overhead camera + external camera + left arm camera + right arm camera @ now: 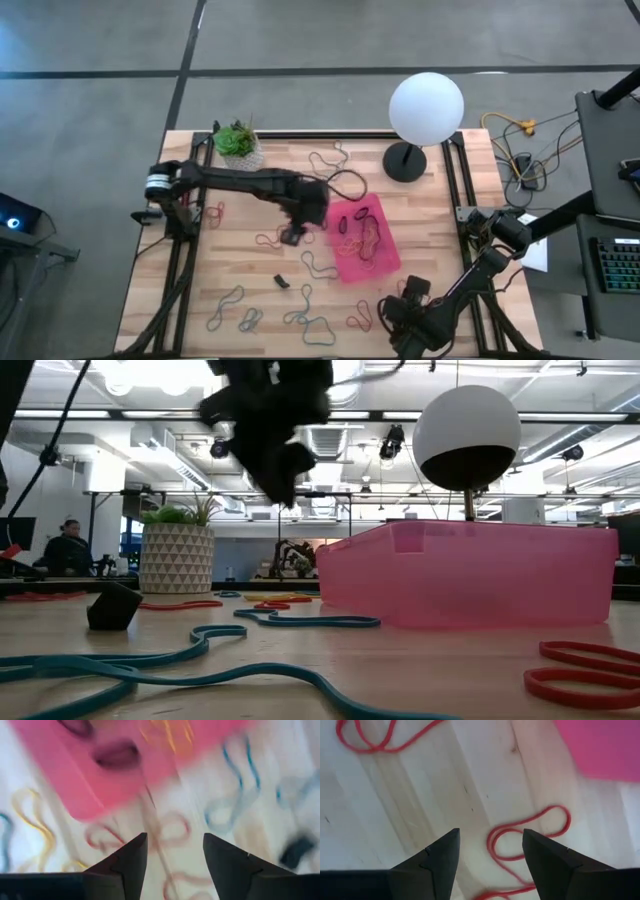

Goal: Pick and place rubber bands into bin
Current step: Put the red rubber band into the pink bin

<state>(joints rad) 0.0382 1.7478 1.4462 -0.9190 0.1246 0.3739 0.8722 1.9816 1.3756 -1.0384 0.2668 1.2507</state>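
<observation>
On the wooden table (240,265), the pink bin (366,240) sits right of centre, turned at an angle, with several rubber bands (362,232) — orange, tan and dark — lying inside it. More bands are scattered across the bare wood: a red one (213,211) near the left rail, blue-grey loops (312,322) along the near edge, and a blue-grey loop toward the far edge. A small black block (282,281) lies on the table between the bin and the near-edge bands.

Left gripper (292,235): held above the table just beside the bin's left edge, fingers apart and nothing between them. Its wrist view is blurred, showing the bin's corner and red and blue bands on the wood below.

Right gripper (490,855): low at the near right corner of the table, fingers apart, empty. A red rubber band (530,832) lies on the wood directly past its fingertips, and a second red band (375,737) lies farther off; an edge of the bin shows beyond.

Other items: a potted green plant (239,143) at the far left of the table, and a white globe lamp (424,110) on a black base at the far right — the plant well apart from the bin, the lamp close to it. A seated person (66,550) shows in the room behind.
</observation>
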